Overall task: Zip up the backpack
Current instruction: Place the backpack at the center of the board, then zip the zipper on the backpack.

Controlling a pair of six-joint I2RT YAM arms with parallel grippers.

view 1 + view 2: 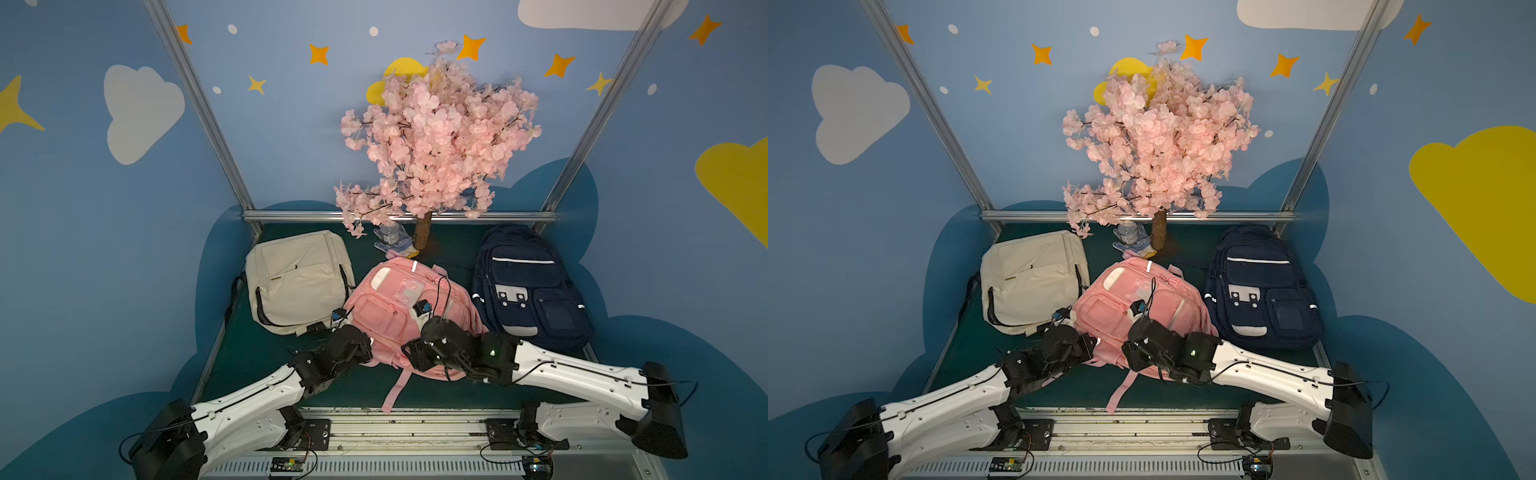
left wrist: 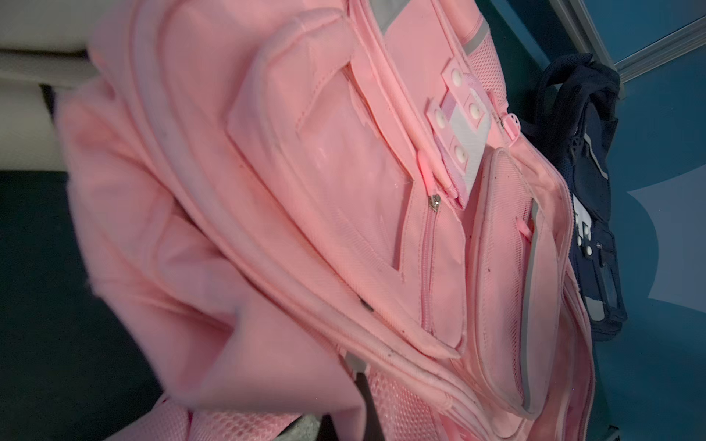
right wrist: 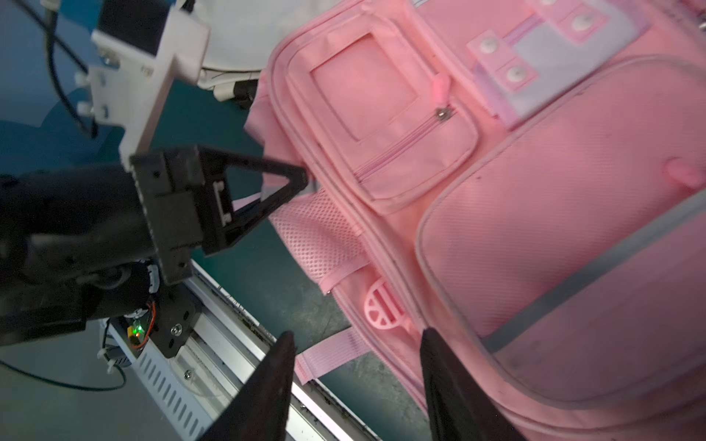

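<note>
Pink backpack was found lying face up at mid-table, between a cream backpack on the left and a navy backpack on the right, close against both. Left gripper was seen clamped on the fabric at the bag's side edge, beside the mesh side pocket. Right gripper was held over the bag's near edge with jaws part-way apart; nothing was gripped between them.

Small front-pocket zip: slider was noted at the end of its track, pull tab free; that pocket was judged closed. What looked like a second pink pull was seen on the large front pocket. Which zip remained open could not be told.

Step judged in hand: a pull tab to be reached by the right gripper while the bag is anchored by the left. This was judged best done with the tab taken flat between the pads, close to the slider, and drawn along the track's curve, not lifted. The left hold should oppose the pull so the fabric is taut.

Surroundings: artificial blossom tree at the back, a small silvery can at its foot; neither was judged in the work path. A loose pink shoulder strap was noted trailing toward the front rail, near the right gripper; a snag was judged possible. Little room was left by the neighbouring bags for the pink one to slide.
</note>
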